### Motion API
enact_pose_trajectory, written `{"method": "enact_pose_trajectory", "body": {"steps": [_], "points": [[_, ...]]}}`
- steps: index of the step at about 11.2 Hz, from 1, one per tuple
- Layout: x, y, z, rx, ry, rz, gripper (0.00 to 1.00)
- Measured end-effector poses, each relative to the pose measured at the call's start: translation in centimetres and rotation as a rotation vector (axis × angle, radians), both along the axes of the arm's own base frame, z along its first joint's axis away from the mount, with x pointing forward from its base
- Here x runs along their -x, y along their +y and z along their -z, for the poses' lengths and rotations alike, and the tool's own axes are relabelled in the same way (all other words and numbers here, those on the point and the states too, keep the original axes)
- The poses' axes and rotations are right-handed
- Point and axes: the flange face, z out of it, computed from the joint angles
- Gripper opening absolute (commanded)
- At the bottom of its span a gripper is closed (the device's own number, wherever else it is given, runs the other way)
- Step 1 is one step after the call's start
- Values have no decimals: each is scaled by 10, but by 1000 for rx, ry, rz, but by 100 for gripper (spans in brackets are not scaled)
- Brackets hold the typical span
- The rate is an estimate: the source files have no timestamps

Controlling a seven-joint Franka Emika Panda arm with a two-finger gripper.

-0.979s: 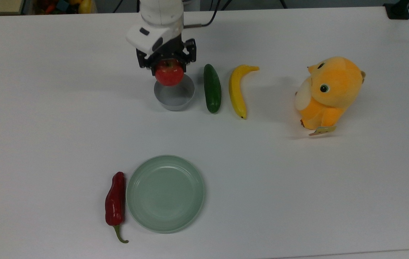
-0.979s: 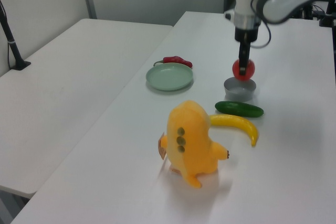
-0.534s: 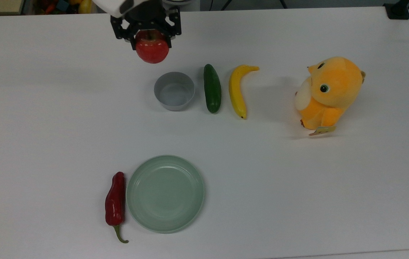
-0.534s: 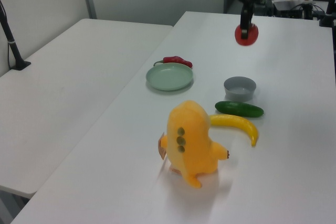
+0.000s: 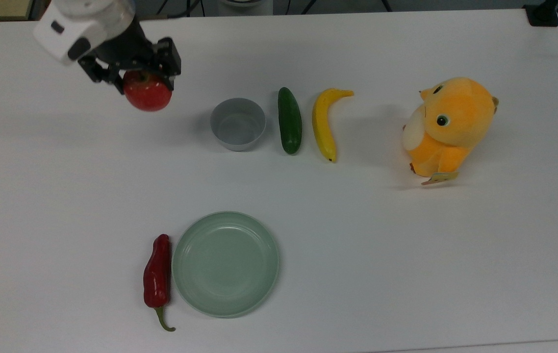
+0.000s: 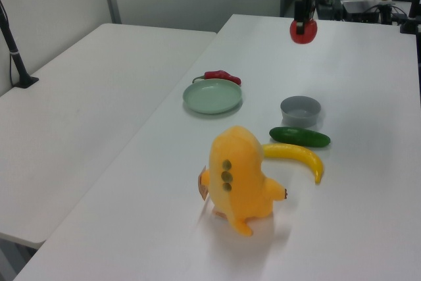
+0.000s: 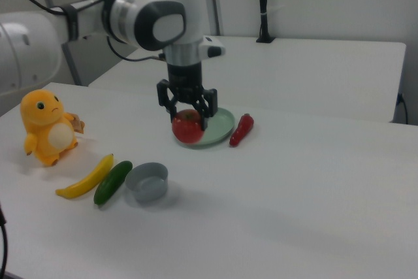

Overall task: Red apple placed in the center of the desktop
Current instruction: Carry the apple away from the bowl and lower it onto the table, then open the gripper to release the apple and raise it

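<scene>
Apple (image 5: pixel 147 96) is hanging in the air, clamped between the fingers of the gripper (image 5: pixel 132 73), above the desktop (image 5: pixel 406 255) toward the top view's far left — the open centre is lying to the near right, beyond the bowl (image 5: pixel 238 123).

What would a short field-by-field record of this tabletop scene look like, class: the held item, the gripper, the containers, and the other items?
held item: round glossy red apple, lifted clear of the white desktop
gripper: two-finger gripper, shut on the apple
containers: small grey bowl, empty; round pale-green plate, empty
other items: dark green cucumber and yellow banana beside the bowl; long dark-red chili pepper beside the plate; orange plush toy
</scene>
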Motion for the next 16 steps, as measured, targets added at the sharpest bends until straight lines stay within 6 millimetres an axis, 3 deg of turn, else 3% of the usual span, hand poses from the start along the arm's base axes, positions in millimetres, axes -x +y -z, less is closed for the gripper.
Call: {"method": "enact_pose_trajectory", "body": {"steps": [3, 8, 10, 11, 12, 16], "points": [[-33, -5, 59, 7, 39, -100, 12], [-62, -7, 125, 43, -34, -110, 18], [-64, -7, 147, 52, -61, -108, 38], [-62, -8, 156, 53, -64, -106, 58], [-60, -8, 164, 53, -60, -104, 100], [-57, -8, 167, 53, -57, -87, 100]]}}
